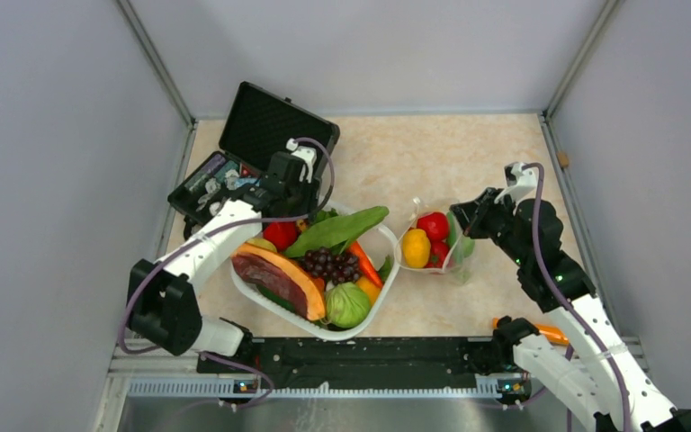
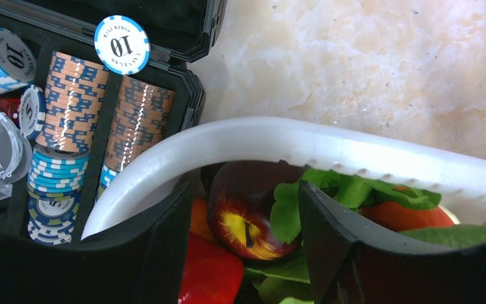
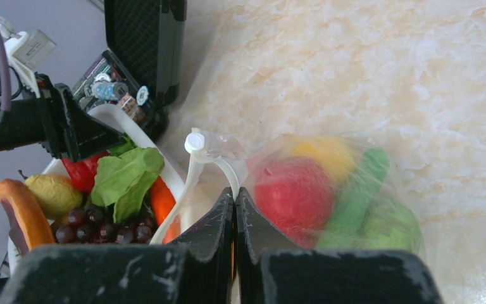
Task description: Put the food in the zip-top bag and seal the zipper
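The clear zip-top bag (image 1: 432,247) lies right of the white basket (image 1: 387,279). It holds a red tomato (image 3: 294,193), a yellow lemon (image 3: 326,152) and green pieces (image 3: 361,190). My right gripper (image 3: 235,193) is shut on the bag's mouth edge, pinching the white zipper strip (image 3: 218,163); in the top view it (image 1: 457,214) sits at the bag's far right corner. My left gripper (image 2: 245,190) is open and empty over the basket's far left corner (image 1: 295,214), its jaws astride a dark red apple (image 2: 247,215), with a red piece (image 2: 209,272) and green leaves (image 2: 354,190) beside it.
An open black case of poker chips (image 1: 252,153) stands just behind the basket's far rim (image 2: 291,142). The basket also holds a papaya slice (image 1: 279,274), a dark grape bunch (image 1: 331,264), a long green pod (image 1: 342,229) and a round green piece (image 1: 348,304). An orange object (image 1: 549,333) lies by the right arm's base.
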